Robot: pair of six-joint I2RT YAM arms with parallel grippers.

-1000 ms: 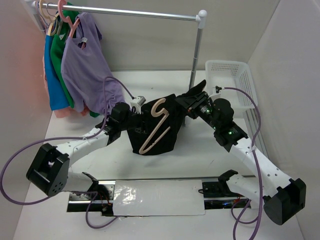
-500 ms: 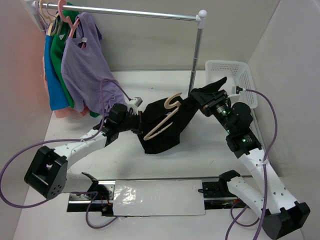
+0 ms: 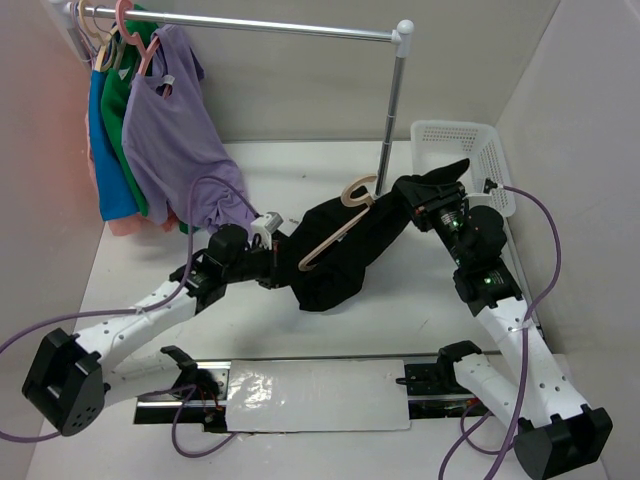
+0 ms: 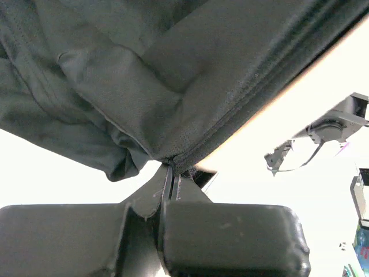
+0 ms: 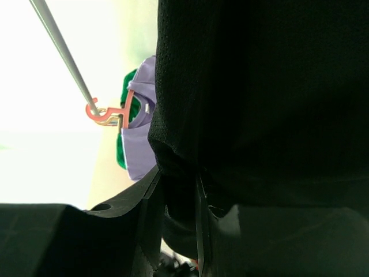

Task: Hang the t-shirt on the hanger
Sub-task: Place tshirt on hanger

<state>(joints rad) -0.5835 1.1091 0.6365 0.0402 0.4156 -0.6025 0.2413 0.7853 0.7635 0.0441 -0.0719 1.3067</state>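
Observation:
The black t-shirt (image 3: pixel 345 250) hangs stretched in the air between my two grippers above the table. The beige-tan hanger (image 3: pixel 335 232) lies tilted across its front, hook (image 3: pixel 358 192) up at the top. My left gripper (image 3: pixel 283 258) is shut on the shirt's lower left hem; the left wrist view shows the pinched seam (image 4: pixel 173 163) and a beige hanger bar (image 4: pixel 277 98) along the fabric. My right gripper (image 3: pixel 425 200) is shut on the shirt's upper right edge, held higher; black fabric (image 5: pixel 253 98) fills the right wrist view.
A clothes rail (image 3: pixel 250 26) on a post (image 3: pixel 392 100) spans the back. A lilac top (image 3: pixel 175 130) and green and blue garments (image 3: pixel 112 120) hang at its left on pink hangers. A white basket (image 3: pixel 462 150) stands at the back right.
My right gripper has lifted the shirt up and to the right; my left gripper has moved slightly toward the front. The shirt now hangs stretched diagonally and the hanger has risen and tilted with it.

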